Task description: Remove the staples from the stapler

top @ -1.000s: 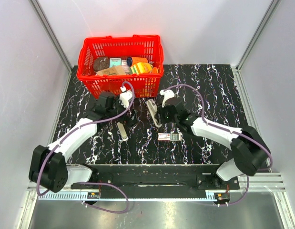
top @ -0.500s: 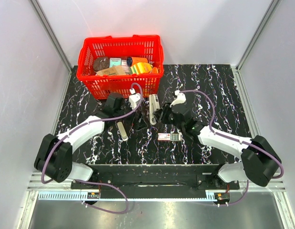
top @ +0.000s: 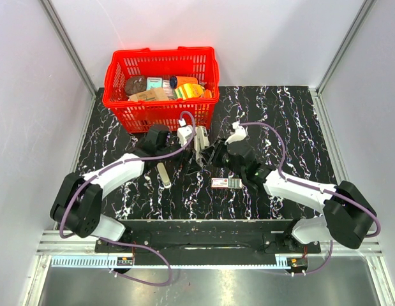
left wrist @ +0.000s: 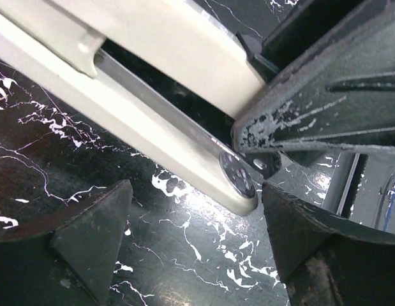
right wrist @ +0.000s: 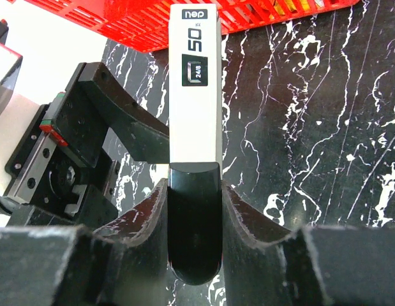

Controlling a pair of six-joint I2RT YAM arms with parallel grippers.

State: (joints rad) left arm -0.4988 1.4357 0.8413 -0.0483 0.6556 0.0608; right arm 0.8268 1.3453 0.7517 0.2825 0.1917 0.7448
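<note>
The stapler (top: 201, 138), cream-white with a black end, lies on the black marble table between my two grippers. My right gripper (top: 209, 155) is shut on its black front end; in the right wrist view the stapler (right wrist: 195, 95) points away from the gripper (right wrist: 195, 191) toward the basket. My left gripper (top: 191, 155) is open just left of the stapler. In the left wrist view the stapler (left wrist: 159, 127) crosses the top of the frame slantwise, and its end sits just above the gap of the open left gripper (left wrist: 194, 220), touching neither finger.
A red basket (top: 162, 105) full of items stands just behind the stapler. A beige oblong block (top: 163, 174) lies left of the grippers. A small red-and-white box (top: 225, 182) lies under my right arm. The left gripper's finger (right wrist: 120, 124) is close beside the stapler.
My left gripper has moved right, up to the stapler's side. My right gripper has closed on the stapler's front end.
</note>
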